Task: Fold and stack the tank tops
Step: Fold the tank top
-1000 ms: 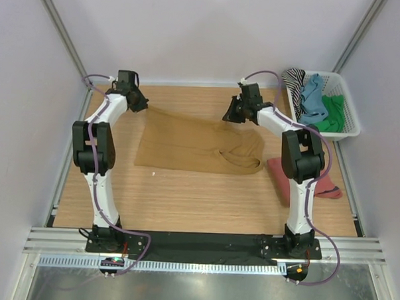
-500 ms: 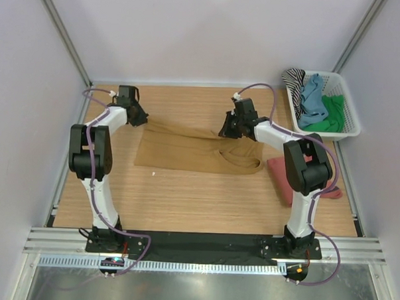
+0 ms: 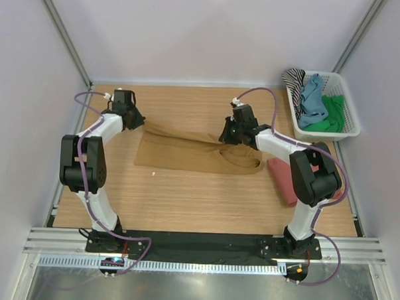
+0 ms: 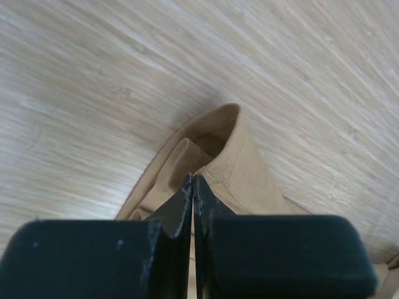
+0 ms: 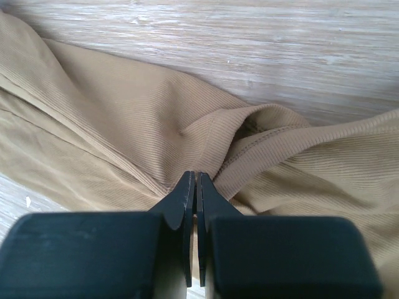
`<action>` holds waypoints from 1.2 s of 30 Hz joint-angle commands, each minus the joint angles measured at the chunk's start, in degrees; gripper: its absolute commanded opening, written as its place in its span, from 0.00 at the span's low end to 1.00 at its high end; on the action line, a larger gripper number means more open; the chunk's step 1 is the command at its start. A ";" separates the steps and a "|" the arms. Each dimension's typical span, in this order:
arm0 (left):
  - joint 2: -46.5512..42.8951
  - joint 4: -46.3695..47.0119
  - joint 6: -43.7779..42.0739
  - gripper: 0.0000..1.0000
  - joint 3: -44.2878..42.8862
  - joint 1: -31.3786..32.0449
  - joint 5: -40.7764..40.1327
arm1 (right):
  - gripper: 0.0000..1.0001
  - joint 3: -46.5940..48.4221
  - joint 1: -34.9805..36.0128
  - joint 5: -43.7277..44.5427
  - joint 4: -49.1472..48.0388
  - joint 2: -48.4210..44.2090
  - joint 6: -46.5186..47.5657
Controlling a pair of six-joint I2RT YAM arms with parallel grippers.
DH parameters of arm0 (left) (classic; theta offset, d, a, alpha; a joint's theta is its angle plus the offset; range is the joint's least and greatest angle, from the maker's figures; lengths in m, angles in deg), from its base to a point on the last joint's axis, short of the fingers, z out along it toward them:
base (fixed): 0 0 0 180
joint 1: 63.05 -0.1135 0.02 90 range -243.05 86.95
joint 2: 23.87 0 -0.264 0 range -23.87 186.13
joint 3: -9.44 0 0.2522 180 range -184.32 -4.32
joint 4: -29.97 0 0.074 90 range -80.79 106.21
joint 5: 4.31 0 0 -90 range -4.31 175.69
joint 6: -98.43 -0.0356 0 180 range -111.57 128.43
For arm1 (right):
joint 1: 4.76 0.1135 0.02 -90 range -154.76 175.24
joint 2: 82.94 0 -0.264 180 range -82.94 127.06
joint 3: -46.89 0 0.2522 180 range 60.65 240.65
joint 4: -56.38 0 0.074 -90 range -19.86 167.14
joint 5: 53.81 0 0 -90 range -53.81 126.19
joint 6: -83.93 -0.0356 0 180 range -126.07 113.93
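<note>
A light wooden table carries everything. A brown tank top lies across its middle as a wide, wrinkled band, most of it flat on the wood and its two far corners raised off it. Just right of it lies a red tank top, partly hidden behind an arm. A small white speck sits on the bare wood just near of the brown top's left end. At the far right corner stands a white basket holding striped, blue and green clothes.
</note>
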 commanded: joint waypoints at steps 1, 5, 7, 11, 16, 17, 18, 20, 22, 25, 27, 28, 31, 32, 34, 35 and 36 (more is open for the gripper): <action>-2.99 2.22 0.86 0.00 1.82 -0.20 -2.19 | 0.01 -0.99 0.85 2.38 -2.08 -4.02 0.09; -3.78 2.22 2.00 0.00 3.92 -0.11 -2.37 | 0.01 -2.30 1.73 3.25 -2.08 -4.55 0.09; -5.01 2.83 2.44 0.00 5.68 -0.20 -2.81 | 0.01 -3.36 2.08 3.69 -2.52 -4.82 0.00; -6.94 3.62 3.14 0.00 9.10 -0.11 -3.95 | 0.01 -4.15 2.52 4.39 -2.35 -4.56 -0.43; -10.19 5.55 4.46 0.00 13.94 -0.20 -6.15 | 0.01 -7.22 3.40 5.18 -4.19 -4.47 -1.66; -10.72 7.21 4.81 0.00 15.60 -0.11 -6.06 | 0.01 -7.92 3.75 5.45 -4.89 -4.55 -1.58; -10.99 7.93 4.82 0.00 16.05 -0.20 -5.89 | 0.01 -7.93 3.75 5.45 -4.89 -4.55 -1.67; -10.73 8.02 4.55 0.00 15.19 -0.20 -5.45 | 0.01 -7.06 3.84 7.54 -3.76 -4.12 -1.58; -10.03 7.15 3.76 0.00 13.61 -0.20 -4.22 | 0.01 -4.78 3.75 8.17 -2.44 -3.59 -1.23; -9.76 5.65 3.41 0.00 11.58 -0.11 -4.39 | 0.01 -3.01 3.84 9.58 -1.20 -3.85 -0.88; -10.54 5.04 3.15 0.00 10.87 -0.11 -4.92 | 0.01 -1.70 3.75 10.28 -0.33 -3.94 -0.44; -10.72 4.77 2.71 0.00 10.52 -0.20 -5.53 | 0.01 -1.34 3.84 10.37 0.20 -4.03 -0.26; -11.69 2.84 2.09 0.00 8.68 -0.11 -6.67 | 0.01 -0.11 3.84 10.73 1.43 -4.46 0.44; -11.95 1.97 2.09 0.00 8.41 -0.11 -6.68 | 0.01 -0.02 3.84 10.81 1.69 -5.08 0.44; -12.92 1.78 2.35 0.00 9.02 -0.20 -6.59 | 0.01 -0.46 4.02 10.64 1.78 -5.78 0.44; -13.36 1.87 2.70 0.00 10.07 -0.20 -6.76 | 0.01 -0.72 4.37 10.72 1.70 -6.57 0.44; -13.88 1.78 2.88 0.00 10.69 -0.11 -6.85 | 0.01 -1.33 4.63 10.81 1.70 -6.92 0.53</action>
